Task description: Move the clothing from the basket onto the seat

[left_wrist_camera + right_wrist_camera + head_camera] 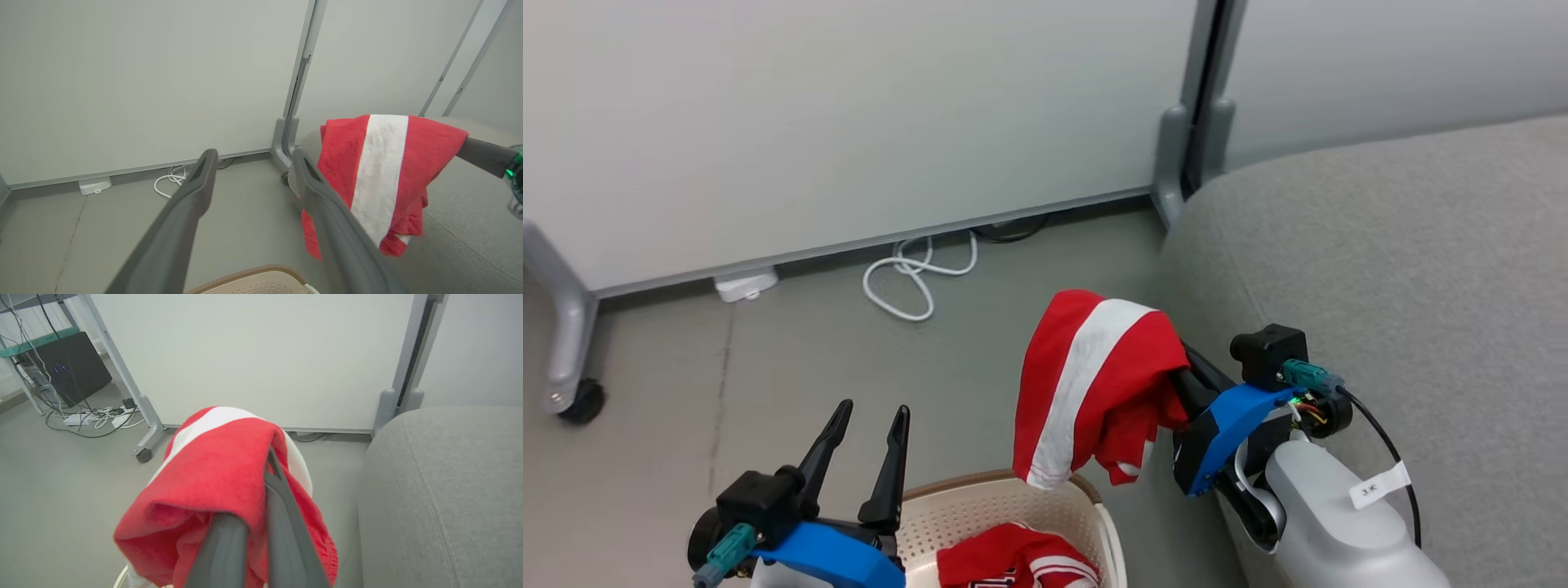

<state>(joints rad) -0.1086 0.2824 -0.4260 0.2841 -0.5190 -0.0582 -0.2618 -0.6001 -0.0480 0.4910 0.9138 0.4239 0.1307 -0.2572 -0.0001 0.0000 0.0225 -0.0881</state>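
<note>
Right gripper [267,477] is pinching a red garment [1094,384] with a white stripe, and it's hanging in mid-air near the grey seat [1405,269]! Left gripper [874,408] hovers empty, fingers spread wide. A second red garment [1013,562] lies in the basket [980,506].

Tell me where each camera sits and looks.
Head view: on the head, looking down at the basket and seat; left gripper and right gripper show.
Left wrist view: on the left arm, facing the wall along its open fingers.
Right wrist view: on the right arm, along shut fingers gripping the red garment.
All share that garment.
</note>
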